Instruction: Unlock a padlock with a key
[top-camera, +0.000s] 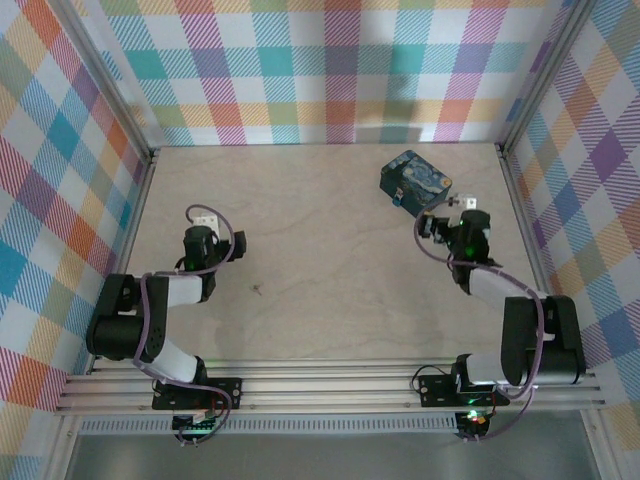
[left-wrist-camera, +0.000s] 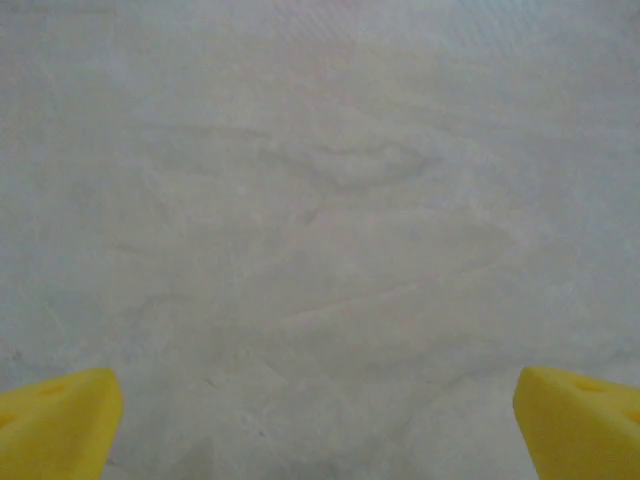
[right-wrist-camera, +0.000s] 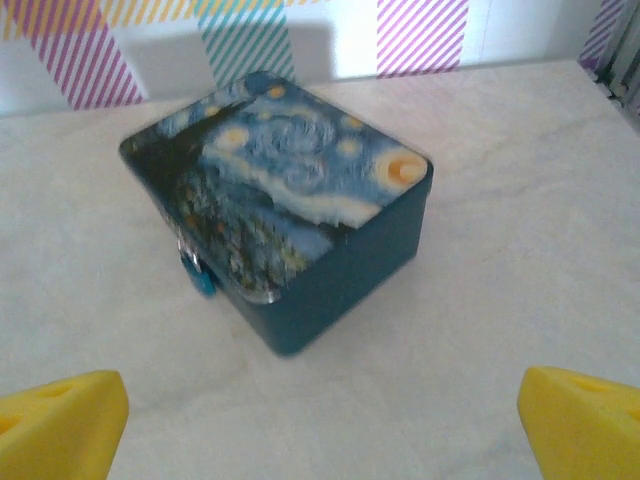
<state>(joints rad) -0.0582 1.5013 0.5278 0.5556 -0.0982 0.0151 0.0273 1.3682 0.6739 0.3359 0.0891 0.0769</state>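
Marble-look table (top-camera: 330, 250) showing open room mid-surface from above; tin (top-camera: 416, 182) sitting near far-right corner, right gripper (top-camera: 462, 205) just beside it. Left wrist: left gripper (left-wrist-camera: 318, 410) hovering over marble-look tabletop, jaws spread. Right wrist: jaws spread, padlock (right-wrist-camera: 200, 272) sitting against tin's left side.

Walls (top-camera: 330, 70) are a pastel plaid: teal, purple, orange, yellow, pink and blue squares, all hatched with thin white diagonal stripes. The table (top-camera: 320, 250) is pale beige marble-look with faint veins. The tin (right-wrist-camera: 290, 200) has dark teal-blue sides and a painted lid with blue swirls, yellow-orange dots and a creamy streak. The little padlock (right-wrist-camera: 203, 280) on its front looks light blue. The arms (top-camera: 150, 320) are black with white sections and purple cables (top-camera: 232, 245). The left gripper (left-wrist-camera: 320, 440) has bright yellow fingertips (left-wrist-camera: 60, 425), and so does the right gripper (right-wrist-camera: 320, 430).
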